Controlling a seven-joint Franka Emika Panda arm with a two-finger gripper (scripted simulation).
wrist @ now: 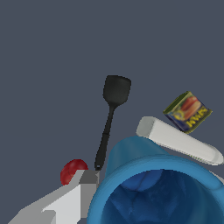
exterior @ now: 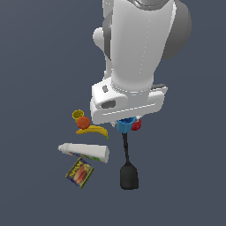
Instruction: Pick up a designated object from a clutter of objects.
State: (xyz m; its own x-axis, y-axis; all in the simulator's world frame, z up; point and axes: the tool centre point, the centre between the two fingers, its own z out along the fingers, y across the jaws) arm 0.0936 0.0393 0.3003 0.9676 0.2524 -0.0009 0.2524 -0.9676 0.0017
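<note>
The designated object, a bright blue cup (exterior: pixel 125 125), hangs directly under my gripper (exterior: pixel 126 121) in the exterior view. In the wrist view the blue cup (wrist: pixel 153 192) fills the lower part, its open mouth tipped toward the camera. One grey finger (wrist: pixel 85 189) presses on the cup's outer wall, and the other finger is hidden by the cup. My gripper (wrist: pixel 113 180) looks shut on the cup's rim. The red apple (exterior: pixel 137 125) sits right beside the blue cup, with the red apple (wrist: pixel 72 170) just past the visible finger.
The clutter lies toward the exterior view's left: yellow cup (exterior: pixel 78 114), orange ball (exterior: pixel 83 122), banana (exterior: pixel 94 130), white bottle (exterior: pixel 84 151) and food tin (exterior: pixel 80 172). A black spatula (exterior: pixel 128 174) stretches away from the blue cup. The arm's white body hides the floor behind.
</note>
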